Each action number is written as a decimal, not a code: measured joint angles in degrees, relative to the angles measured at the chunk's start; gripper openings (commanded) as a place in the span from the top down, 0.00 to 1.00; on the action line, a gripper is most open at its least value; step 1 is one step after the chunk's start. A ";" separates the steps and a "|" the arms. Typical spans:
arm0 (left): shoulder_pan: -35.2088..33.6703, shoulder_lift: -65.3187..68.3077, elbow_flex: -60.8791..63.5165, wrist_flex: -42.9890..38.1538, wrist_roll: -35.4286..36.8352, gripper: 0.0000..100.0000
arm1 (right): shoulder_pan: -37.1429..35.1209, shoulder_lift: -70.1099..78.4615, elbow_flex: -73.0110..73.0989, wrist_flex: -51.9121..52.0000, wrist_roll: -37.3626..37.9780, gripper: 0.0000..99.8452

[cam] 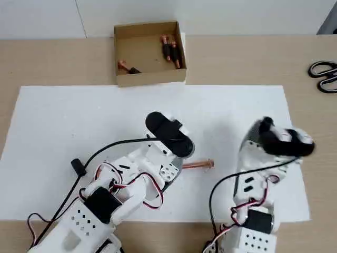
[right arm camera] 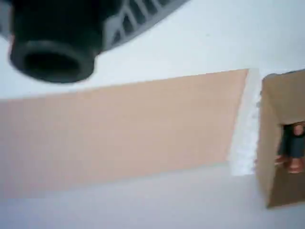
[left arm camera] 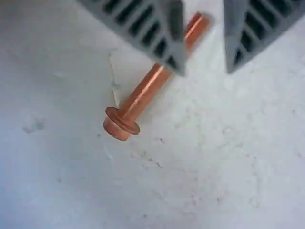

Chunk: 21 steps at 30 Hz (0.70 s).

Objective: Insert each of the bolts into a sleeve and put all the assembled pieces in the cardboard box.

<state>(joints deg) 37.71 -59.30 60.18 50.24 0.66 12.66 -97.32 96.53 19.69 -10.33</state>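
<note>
Light wooden table across the whole high view, with a white paper sheet over its middle and lower part. Brown cardboard box at the upper centre, just beyond the far edge of the sheet, with a few assembled pieces already inside. Black-handled scissors at the right edge, well apart from the work.

Left gripper low in the centre of the high view, jaws spread, with the plain end of the shank in the gap between the grey fingers. Right gripper at the lower right, apparently pinching a black cylindrical sleeve with its open bore free. Copper-coloured flanged metal bolt flat on the sheet just right of the centre, flange end away from the left arm.

Step in hand, as a judgement: the grasp of the bolt.

- Lower until the fingertips nearly touch the paper, with the shank centred in the gap.
- Close slowly, since a round shank probably rolls aside under a one-sided push.
- If possible, grip nearer the flange, so that enough bare shank stays free for the bore.
- After the lift, keep the bolt level and in line with the sleeve opening.
</note>
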 measured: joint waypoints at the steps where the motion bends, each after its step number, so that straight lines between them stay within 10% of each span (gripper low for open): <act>1: -0.09 0.88 -0.44 0.53 -1.05 0.99 | 0.97 -2.11 -0.09 2.64 -1.05 1.00; 21: -4.31 61.19 -58.99 35.25 -6.24 0.99 | 5.80 -5.10 -0.18 13.10 -6.24 1.00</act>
<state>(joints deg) 33.41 1.89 1.19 85.49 -5.58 18.46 -102.42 96.35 32.79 -16.57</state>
